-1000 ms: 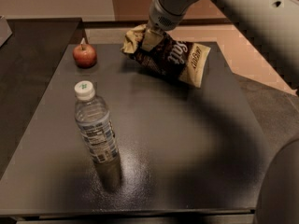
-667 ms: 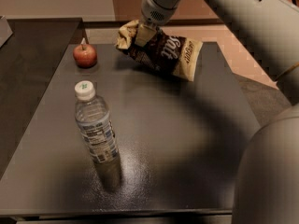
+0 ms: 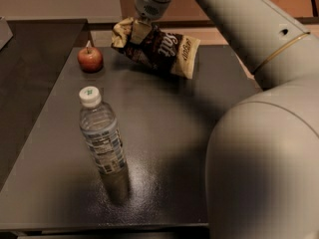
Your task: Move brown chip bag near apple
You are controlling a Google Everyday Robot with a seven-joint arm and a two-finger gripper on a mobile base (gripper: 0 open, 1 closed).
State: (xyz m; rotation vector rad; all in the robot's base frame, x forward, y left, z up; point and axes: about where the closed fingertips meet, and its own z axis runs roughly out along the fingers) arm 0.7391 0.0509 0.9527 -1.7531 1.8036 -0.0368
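Note:
The brown chip bag (image 3: 160,48), dark brown with cream-tan ends and white lettering, hangs tilted just above the far part of the dark table (image 3: 164,133). My gripper (image 3: 138,30) is starting to open on the bag's upper left end and holds it up. The red apple (image 3: 90,59) sits on the table's far left corner, a short way left of the bag's left end and apart from it.
A clear water bottle (image 3: 101,135) with a white cap stands upright at the table's left middle. My large arm (image 3: 264,133) fills the right side of the view. A dark surface (image 3: 30,73) lies to the left of the table.
The gripper has carried the chip bag left; the bag's left end is now closer to the apple. The apple and bottle have not moved.

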